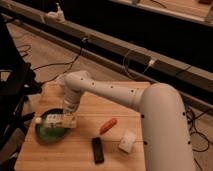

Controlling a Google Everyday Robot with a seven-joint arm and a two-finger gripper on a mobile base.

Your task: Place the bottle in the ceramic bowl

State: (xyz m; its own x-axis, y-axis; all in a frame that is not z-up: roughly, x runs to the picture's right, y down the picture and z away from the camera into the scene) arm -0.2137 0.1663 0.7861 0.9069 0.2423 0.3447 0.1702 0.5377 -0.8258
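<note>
The green ceramic bowl sits near the left edge of the wooden table. My gripper hangs from the white arm over the bowl's right half. It is partly open at the whitish bottle. The bottle lies about level over the bowl, with its white cap pointing left. I cannot tell whether the bottle touches the bowl.
An orange carrot lies at the table's middle. A black remote lies in front of it and a white block to its right. Cables run over the floor behind the table. A dark frame stands at the left.
</note>
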